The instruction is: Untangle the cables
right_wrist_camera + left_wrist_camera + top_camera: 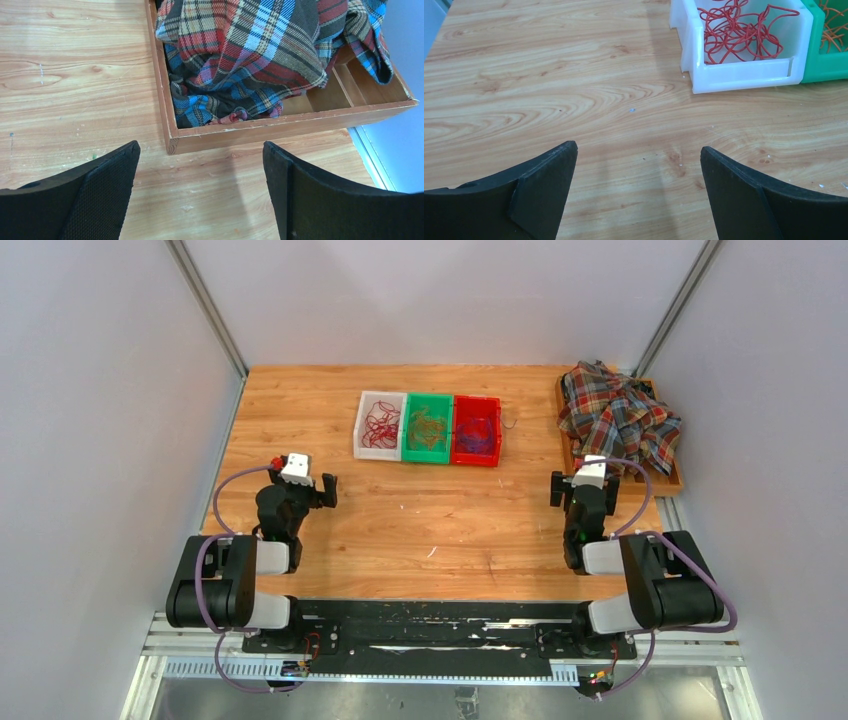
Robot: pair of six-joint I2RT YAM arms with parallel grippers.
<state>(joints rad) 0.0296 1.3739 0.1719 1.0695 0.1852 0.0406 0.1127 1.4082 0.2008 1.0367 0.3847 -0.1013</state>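
Observation:
The cables lie sorted in three small bins at the table's far middle. Red cables [380, 424] [739, 32] fill the white bin [364, 412] [744, 75]. Olive-orange cables [428, 427] [835, 22] sit in the green bin [409, 450] [824, 75], and purple cables [478, 430] in the red bin [476, 457]. My left gripper [327, 490] [638, 155] hangs open over bare wood, near and left of the white bin. Over on the right, my right gripper [556, 488] [200, 152] is open too, with nothing between its fingers.
A wooden tray [672, 483] [280, 127] at the back right holds a crumpled plaid cloth [615, 415] [260, 55], just beyond the right gripper. Grey walls close in both sides of the table. Small white specks dot the wood.

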